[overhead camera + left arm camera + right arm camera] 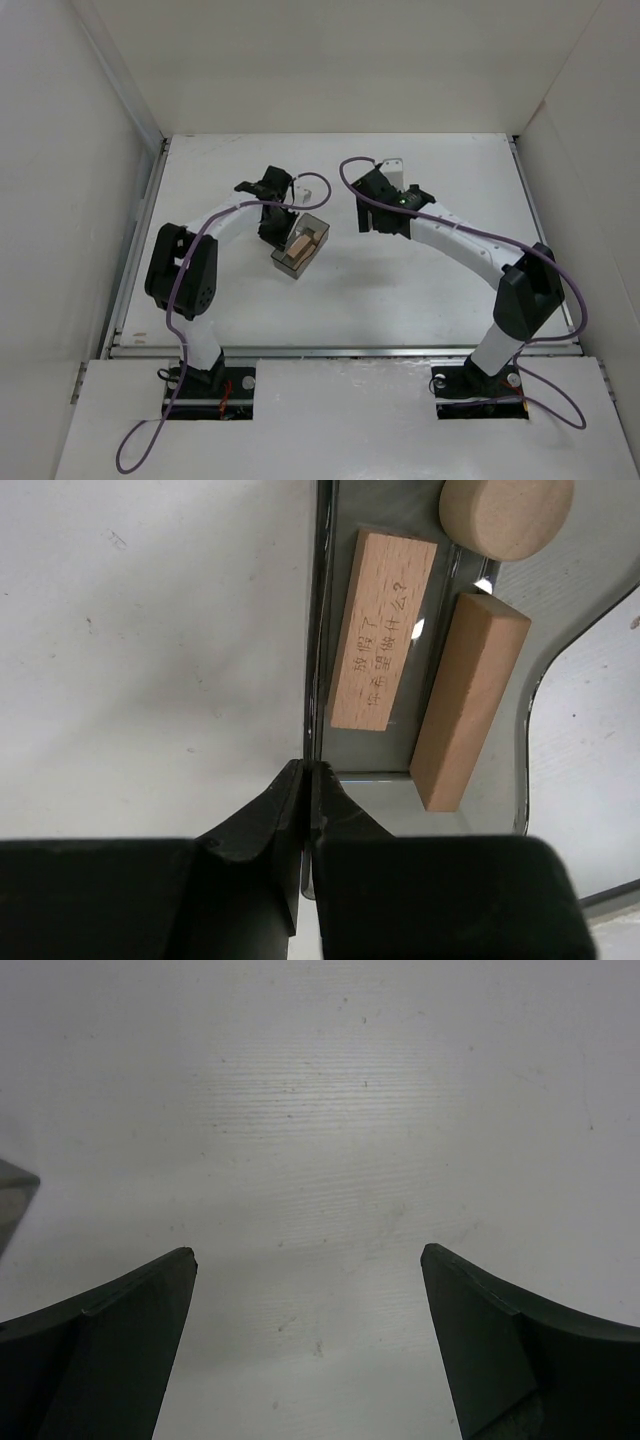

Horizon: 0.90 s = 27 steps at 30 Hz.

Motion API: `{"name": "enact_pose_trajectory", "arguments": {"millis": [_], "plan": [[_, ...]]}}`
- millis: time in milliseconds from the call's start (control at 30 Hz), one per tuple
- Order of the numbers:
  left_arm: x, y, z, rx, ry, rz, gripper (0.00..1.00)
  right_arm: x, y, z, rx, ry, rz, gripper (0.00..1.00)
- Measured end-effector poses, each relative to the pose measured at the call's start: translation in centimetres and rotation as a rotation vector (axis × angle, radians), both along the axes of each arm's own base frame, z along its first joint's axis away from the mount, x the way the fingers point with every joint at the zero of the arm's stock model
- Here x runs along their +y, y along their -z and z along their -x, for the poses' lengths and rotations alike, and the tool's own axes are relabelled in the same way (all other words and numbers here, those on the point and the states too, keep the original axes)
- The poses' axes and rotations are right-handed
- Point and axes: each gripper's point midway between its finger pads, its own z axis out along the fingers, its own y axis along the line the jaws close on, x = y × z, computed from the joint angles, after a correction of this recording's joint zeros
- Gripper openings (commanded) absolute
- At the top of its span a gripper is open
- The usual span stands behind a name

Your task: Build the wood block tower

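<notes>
White arm links [228, 213], black joints [185, 270], purple cables [342, 178], dark tapered fingers [120, 1350].

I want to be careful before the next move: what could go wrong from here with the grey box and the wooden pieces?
1. The left gripper pinches only one thin wall of the dark translucent grey rectangular box; lifted so, it may swing or slip.
2. The printed light-tan wooden bar, the plain wooden bar and the round wooden piece lie loose inside and could spill if it tilts.
</notes>
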Motion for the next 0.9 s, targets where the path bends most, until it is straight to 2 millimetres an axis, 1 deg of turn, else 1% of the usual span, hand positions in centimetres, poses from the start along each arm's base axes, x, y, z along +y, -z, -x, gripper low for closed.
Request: {"name": "enact_pose_trajectory", "arguments": {"millis": [100, 167, 233, 300, 367, 400, 467, 533, 600, 667, 733, 767, 867, 900], "plan": [[0.3, -0.1, -0.4, -0.019, -0.007, -0.045, 0.0, -0.5, -0.3, 0.1, -0.015, 0.016, 0.011, 1.0], [0.7, -0.2, -1.5, -0.056, -0.021, -0.103, 0.0, -0.8, -0.8, 0.1, -0.032, 0.029, 0.013, 1.0], [1.2, -0.7, -3.0, -0.122, -0.04, -0.182, 0.0, -1.2, -1.4, 0.1, -0.05, 0.047, 0.011, 1.0], [2.1, -1.9, -5.2, -0.244, -0.068, -0.296, 0.0, -1.6, -1.9, 0.1, -0.067, 0.064, 0.012, 1.0], [2.5, -3.5, -7.1, -0.379, -0.072, -0.416, 0.0, -1.9, -2.3, 0.2, -0.083, 0.081, 0.011, 1.0], [2.7, -4.3, -8.0, -0.451, -0.065, -0.492, 0.0, -2.1, -2.5, 0.3, -0.089, 0.088, 0.01, 1.0], [2.3, -5.1, -9.1, -0.562, -0.049, -0.605, 0.0, -2.4, -2.6, 0.4, -0.098, 0.102, 0.009, 1.0], [1.8, -5.0, -9.5, -0.633, -0.018, -0.707, 0.0, -2.6, -2.5, 0.6, -0.102, 0.114, 0.011, 1.0], [1.2, -4.2, -9.3, -0.661, 0.028, -0.795, 0.0, -3.0, -2.2, 0.8, -0.097, 0.123, 0.02, 1.0], [1.0, -4.2, -9.1, -0.695, 0.046, -0.884, 0.0, -3.3, -1.7, 1.1, -0.088, 0.13, 0.031, 1.0], [0.5, -4.1, -9.0, -0.71, 0.057, -0.912, 0.09, -3.6, -1.3, 1.4, -0.078, 0.135, 0.045, 1.0], [0.3, -4.0, -8.9, -0.711, 0.062, -0.919, 0.17, -3.7, -1.2, 1.5, -0.075, 0.139, 0.047, 1.0], [-0.4, -3.4, -8.2, -0.685, 0.084, -0.913, 0.32, -3.9, -1.2, 1.6, -0.075, 0.147, 0.048, 1.0], [-0.6, -3.1, -8.0, -0.666, 0.091, -0.903, 0.44, -3.9, -1.1, 1.7, -0.075, 0.149, 0.048, 1.0]]}}
